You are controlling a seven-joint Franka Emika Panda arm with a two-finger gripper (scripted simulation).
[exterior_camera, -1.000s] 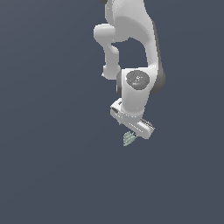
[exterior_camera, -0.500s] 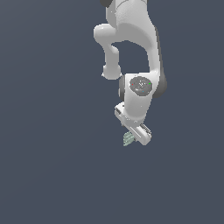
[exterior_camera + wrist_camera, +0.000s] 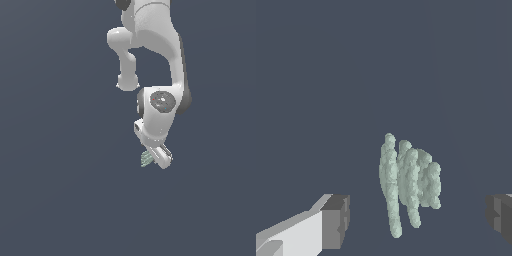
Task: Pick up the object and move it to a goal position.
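Note:
The object (image 3: 406, 180) is a small pale grey-green ridged, leaf-like lump. In the wrist view it lies on the dark floor between my two fingers, with a gap on each side. One finger (image 3: 336, 220) is nearer to it than the other finger (image 3: 501, 215). My gripper (image 3: 418, 217) is open and touches nothing. In the exterior view the object (image 3: 146, 159) peeks out at the left side of the white gripper (image 3: 156, 159), which points down over it and hides part of it.
The white arm (image 3: 155, 60) rises above the gripper toward the top of the exterior view. A plain dark grey-blue floor (image 3: 60, 190) surrounds the object, with no other objects or edges in view.
The gripper has come down a little and shifted slightly to the exterior view's right, closing in around the object. The object has not moved.

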